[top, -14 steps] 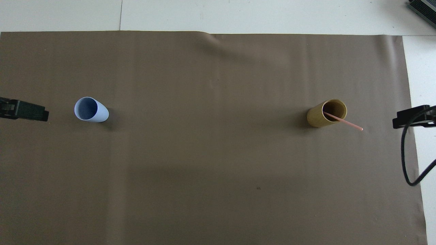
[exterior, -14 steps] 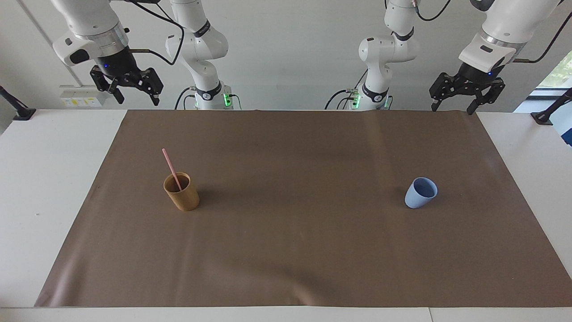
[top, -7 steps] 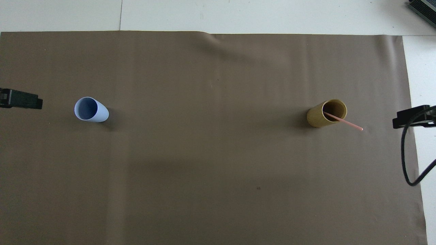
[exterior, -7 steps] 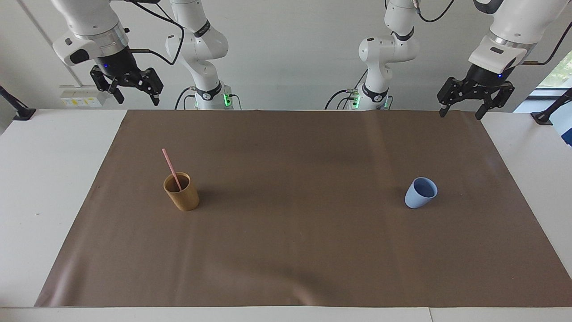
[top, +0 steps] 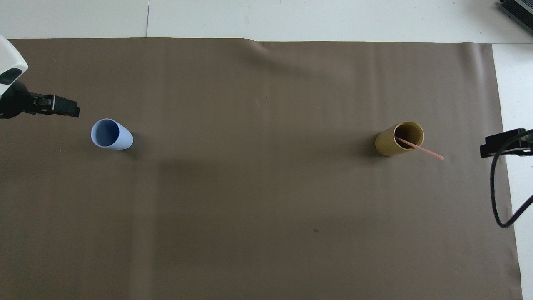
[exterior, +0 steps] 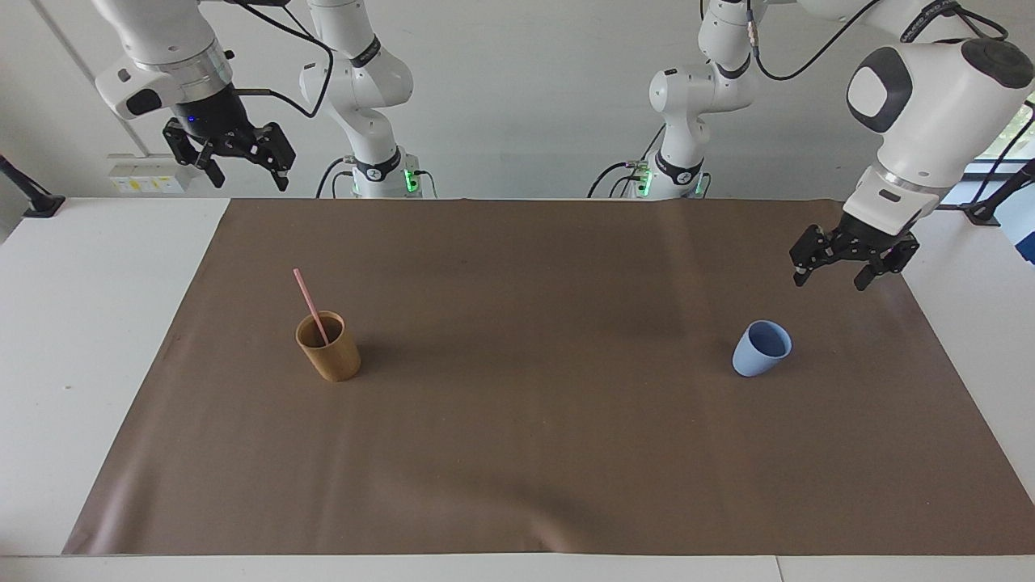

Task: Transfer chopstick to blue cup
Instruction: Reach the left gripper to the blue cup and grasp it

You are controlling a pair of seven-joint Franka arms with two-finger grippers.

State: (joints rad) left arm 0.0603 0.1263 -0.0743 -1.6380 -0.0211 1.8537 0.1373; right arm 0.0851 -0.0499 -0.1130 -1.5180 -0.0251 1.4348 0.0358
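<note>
The pale-pink chopstick point(exterior: 308, 301) point(top: 419, 149) leans inside a tan-brown cup point(exterior: 330, 352) point(top: 399, 139) toward the right arm's end of the table. The blue cup point(exterior: 760, 349) point(top: 110, 134) stands upright toward the left arm's end, with nothing in it. My left gripper point(exterior: 830, 281) point(top: 62, 109) hangs open over the mat close to the blue cup, apart from it and holding nothing. My right gripper point(exterior: 249, 179) point(top: 501, 143) waits open, raised over the table's edge at its own end, well clear of the tan cup.
A brown mat point(exterior: 534, 436) point(top: 258, 200) covers most of the white table point(exterior: 89, 339). A black cable point(top: 497, 196) hangs from the right arm over the mat's edge. Both arm bases stand at the robots' edge of the table.
My left arm has swung down and out from its raised resting place to over the mat by the blue cup. The right arm, both cups and the chopstick have not moved.
</note>
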